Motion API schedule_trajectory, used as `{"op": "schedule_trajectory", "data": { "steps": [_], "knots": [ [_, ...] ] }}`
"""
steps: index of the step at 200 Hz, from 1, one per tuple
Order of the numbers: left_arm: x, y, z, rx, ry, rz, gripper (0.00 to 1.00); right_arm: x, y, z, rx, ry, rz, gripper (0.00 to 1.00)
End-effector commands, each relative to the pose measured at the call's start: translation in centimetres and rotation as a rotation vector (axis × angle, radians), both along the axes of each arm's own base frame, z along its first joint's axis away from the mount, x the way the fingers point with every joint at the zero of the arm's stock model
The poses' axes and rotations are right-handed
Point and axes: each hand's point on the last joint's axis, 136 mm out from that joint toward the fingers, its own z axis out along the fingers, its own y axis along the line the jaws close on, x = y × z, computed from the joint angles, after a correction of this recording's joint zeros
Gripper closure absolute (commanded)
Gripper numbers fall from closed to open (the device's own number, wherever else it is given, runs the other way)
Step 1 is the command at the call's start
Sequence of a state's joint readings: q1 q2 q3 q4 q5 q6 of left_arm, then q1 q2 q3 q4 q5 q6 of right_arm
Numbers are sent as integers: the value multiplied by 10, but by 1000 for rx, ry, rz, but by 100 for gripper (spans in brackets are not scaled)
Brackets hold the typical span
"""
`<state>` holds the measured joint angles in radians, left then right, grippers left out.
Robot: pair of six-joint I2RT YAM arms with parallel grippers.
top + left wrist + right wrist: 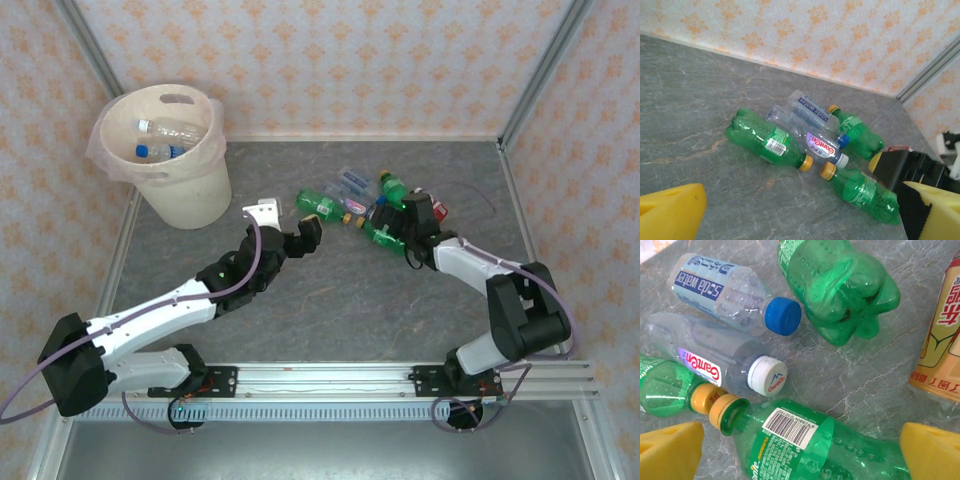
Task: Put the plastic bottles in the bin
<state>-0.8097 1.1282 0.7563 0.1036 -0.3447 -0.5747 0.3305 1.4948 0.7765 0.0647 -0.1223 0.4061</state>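
clearly the right gripper [802, 452] is hovering wide open and empty astride a green bottle [790, 430] among the plastic bottles [370, 210] lying on the table [330, 300], well apart from the bin [190, 190], and closing on its slick round body is likely risking it squirting sideways into the ones touching it

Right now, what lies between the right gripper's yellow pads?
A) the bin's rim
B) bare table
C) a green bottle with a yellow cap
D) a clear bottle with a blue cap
C: in the right wrist view the yellow-capped green bottle lies between the pads of the open right gripper.
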Motion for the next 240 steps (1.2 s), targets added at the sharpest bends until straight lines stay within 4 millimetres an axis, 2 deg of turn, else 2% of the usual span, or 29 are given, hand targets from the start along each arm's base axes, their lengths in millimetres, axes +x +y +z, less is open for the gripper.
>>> {"op": "schedule_trajectory", "data": {
  "steps": [1, 41, 89, 138, 165, 197, 226, 240],
  "knots": [
    [-3, 9, 5, -49, -20, 42, 1, 8, 4, 7, 3, -23, 21, 0],
    [-5, 15, 1, -53, -31, 57, 1, -2, 16, -2, 36, 30, 69, 0],
    [-2, 13, -9, -34, -18, 58, 1, -26, 29, -10, 13, 49, 110, 0],
    [-1, 8, -2, -48, -25, 41, 1, -39, 41, -18, -13, 67, 148, 0],
    [0, 6, 6, -44, -37, 35, 1, -42, 36, -24, -58, 65, 139, 0],
    [-1, 8, -1, -68, -30, 42, 1, -46, 30, -36, -105, 87, 149, 0],
    [-2, 8, -5, -75, -15, 43, 1, -48, 34, -37, -114, 84, 187, 1],
    [-3, 9, -5, -79, -18, 50, 1, -48, 39, -38, -98, 80, 207, 4]
  ]
}}
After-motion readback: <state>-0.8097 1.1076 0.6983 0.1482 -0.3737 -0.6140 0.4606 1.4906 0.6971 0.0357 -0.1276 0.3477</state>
